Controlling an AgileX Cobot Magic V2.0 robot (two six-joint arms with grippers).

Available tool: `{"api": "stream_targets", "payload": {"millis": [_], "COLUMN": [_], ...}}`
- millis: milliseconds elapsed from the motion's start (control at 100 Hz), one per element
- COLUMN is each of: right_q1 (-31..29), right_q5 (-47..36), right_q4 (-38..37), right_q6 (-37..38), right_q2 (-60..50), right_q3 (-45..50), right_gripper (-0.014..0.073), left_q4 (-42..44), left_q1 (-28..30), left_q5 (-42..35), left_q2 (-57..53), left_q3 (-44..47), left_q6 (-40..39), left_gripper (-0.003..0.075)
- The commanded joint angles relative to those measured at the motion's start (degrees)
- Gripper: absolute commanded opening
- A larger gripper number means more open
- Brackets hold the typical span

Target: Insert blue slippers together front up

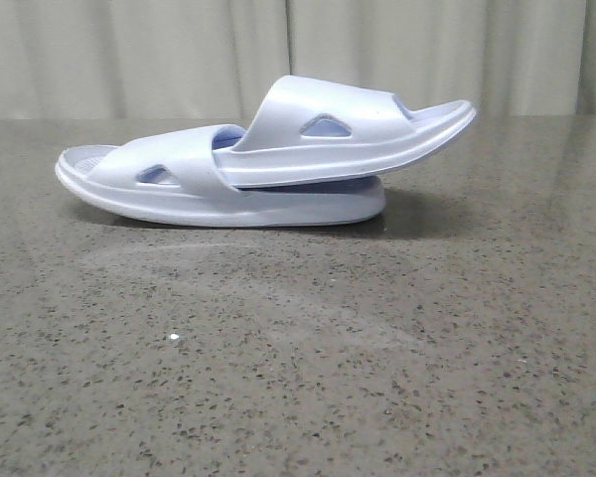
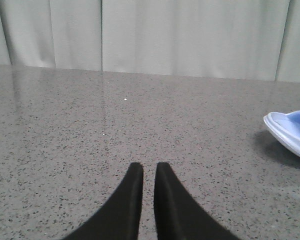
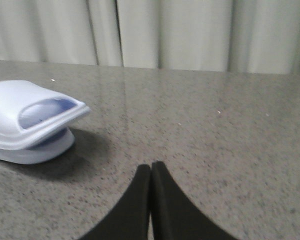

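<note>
Since one slipper [image 1: 323,134] is already tucked under the strap of the other slipper [image 1: 179,189], the pair is judged to be joined, and what remains is a check and a clean retreat. The pair lies on the speckled table [image 1: 298,378] in front of the curtain [image 1: 129,55], the upper one tilted, its free end raised and overhanging the lower sole. The left gripper [image 2: 149,172] is seen nearly closed with a thin gap, holding nothing, well apart from the pair's edge. The right gripper [image 3: 151,170] is pressed closed and empty, near the overhanging end. If the nesting is to be deepened, the upper slipper should be pushed gently along its length while the lower one is steadied; otherwise both arms should be kept clear so nothing is nudged.
</note>
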Motion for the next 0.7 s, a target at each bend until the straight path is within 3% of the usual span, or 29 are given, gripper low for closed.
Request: {"api": "stream_targets", "payload": {"millis": [0, 60, 180, 430, 690], "right_q1": [-3.97, -6.25, -9.35, -11.98, -12.20], "right_q5": [-3.15, -2.94, -3.06, 11.89, 5.70], "right_q4": [-18.11, -23.84, -25.62, -28.48, -29.12], "right_q6": [18.89, 24.93, 25.99, 25.99, 25.99], "right_q2": [-3.58, -6.69, -12.97, -21.27, -21.00], "right_q3": [2.40, 5.39, 9.72, 9.72, 9.72], "right_gripper": [-0.0078, -0.0078, -0.0078, -0.0078, -0.0078], "left_q4": [-0.57, -0.57, -0.57, -0.57, -0.57], "left_q1": [0.11, 0.11, 0.11, 0.11, 0.11], "left_q5": [-4.19, -4.19, -4.19, -4.19, -4.19], "left_q2": [-1.56, -1.56, -1.56, -1.56, -1.56], "left_q3": [0.56, 0.56, 0.56, 0.56, 0.56], "left_q6": [0.08, 0.08, 0.08, 0.08, 0.08], "left_gripper": [0.0015, 0.0015, 0.0015, 0.0015, 0.0015]}}
